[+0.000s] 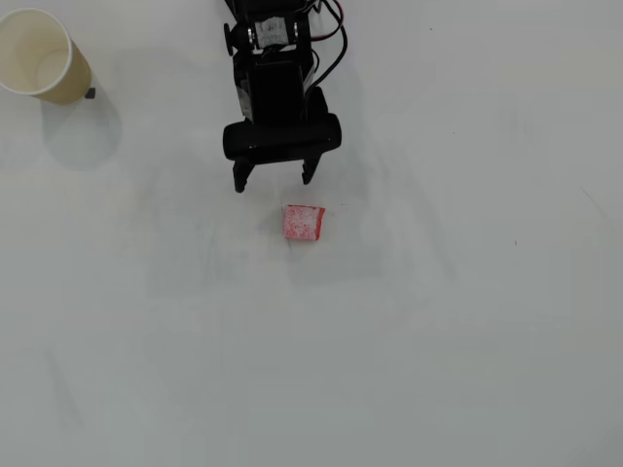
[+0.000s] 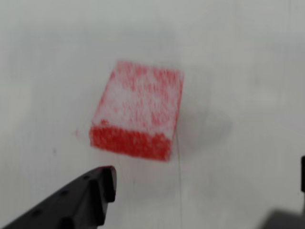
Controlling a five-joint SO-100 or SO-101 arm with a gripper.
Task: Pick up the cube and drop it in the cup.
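Note:
The cube [image 1: 303,223] is a small red-pink block with a whitish speckled top, lying on the white table near the middle of the overhead view. In the wrist view the cube [image 2: 138,116] fills the centre, apart from the fingers. My black gripper [image 1: 273,179] is open and empty, just above the cube in the overhead view, fingertips pointing toward it with a small gap. One finger [image 2: 78,200] shows at the bottom left of the wrist view. The beige paper cup [image 1: 39,55] stands upright at the top left, far from the gripper.
The arm's body and its red and black wires [image 1: 326,44] enter from the top centre of the overhead view. The white table [image 1: 438,321] spreads around the cube.

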